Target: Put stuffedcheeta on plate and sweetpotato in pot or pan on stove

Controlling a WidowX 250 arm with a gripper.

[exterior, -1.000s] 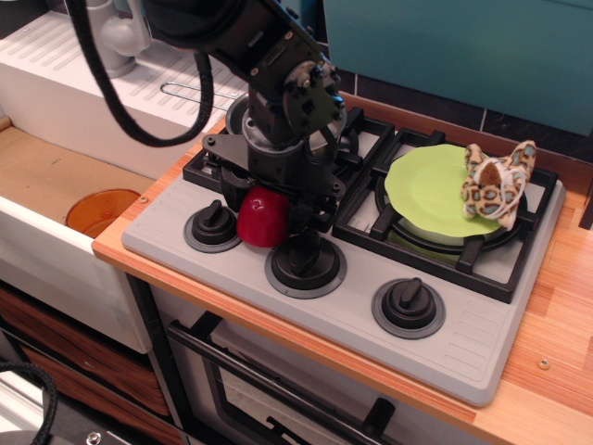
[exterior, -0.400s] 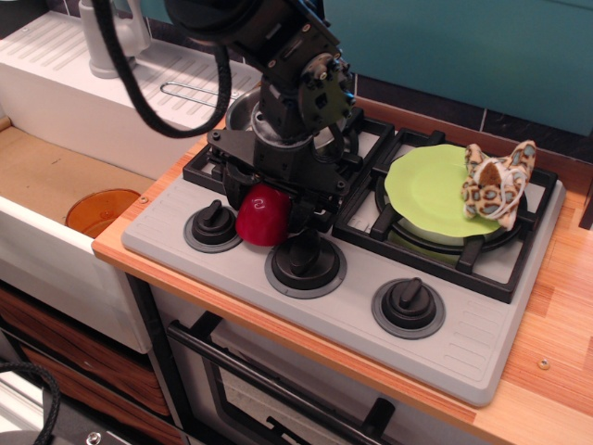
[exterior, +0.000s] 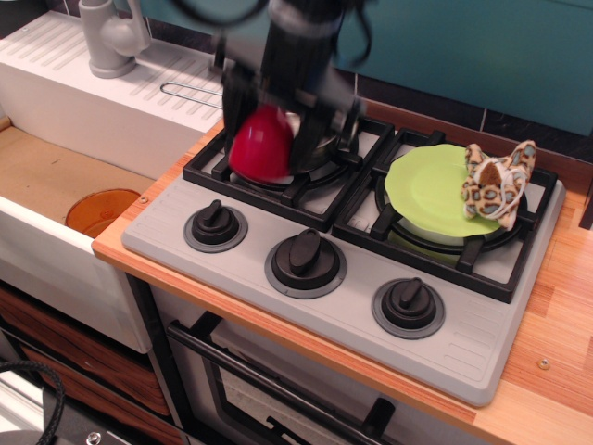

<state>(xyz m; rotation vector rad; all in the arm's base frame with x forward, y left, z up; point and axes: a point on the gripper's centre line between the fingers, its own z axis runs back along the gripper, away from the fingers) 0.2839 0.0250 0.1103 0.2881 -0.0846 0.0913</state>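
Observation:
My gripper [exterior: 274,139] is shut on the dark red sweetpotato [exterior: 261,145] and holds it lifted above the left burner of the grey stove [exterior: 361,306]; it is blurred by motion. The steel pan [exterior: 310,148] sits on that burner behind and under the gripper, mostly hidden by it. The spotted stuffedcheeta [exterior: 498,182] lies on the right edge of the lime-green plate [exterior: 428,193], which rests on the right burner.
Three dark knobs [exterior: 303,257] line the stove front. An orange bowl [exterior: 100,211] lies in the sink at left. A grey faucet [exterior: 111,37] and white drainboard stand at the back left. A wooden counter [exterior: 556,371] runs right of the stove.
The gripper has risen and moved back from beside the knobs, carrying the sweetpotato up over the left burner. The stuffedcheeta and plate have not moved.

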